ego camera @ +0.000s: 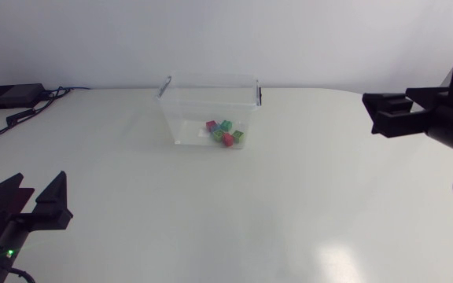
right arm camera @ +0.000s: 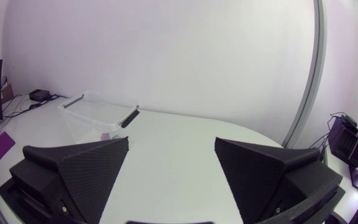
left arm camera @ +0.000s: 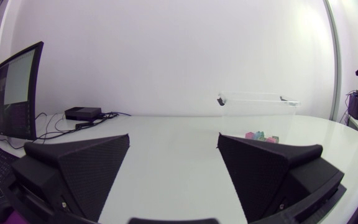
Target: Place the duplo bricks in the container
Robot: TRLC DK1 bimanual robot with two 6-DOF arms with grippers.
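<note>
A clear plastic container [ego camera: 211,98] stands at the back middle of the table, with several duplo bricks [ego camera: 226,132] in red, green and pink lying inside it. The left wrist view shows the container [left arm camera: 258,99] far ahead of my left gripper, the bricks [left arm camera: 261,136] visible through its wall. My left gripper [ego camera: 34,200] is open and empty at the front left corner. My right gripper [ego camera: 384,114] hovers open and empty at the right edge. In the right wrist view the container [right arm camera: 98,112] lies ahead of my right gripper [right arm camera: 171,168].
A small black box [ego camera: 10,95] with cables [ego camera: 30,110] sits at the back left corner of the table. White tabletop [ego camera: 226,220] spreads between both grippers and the container.
</note>
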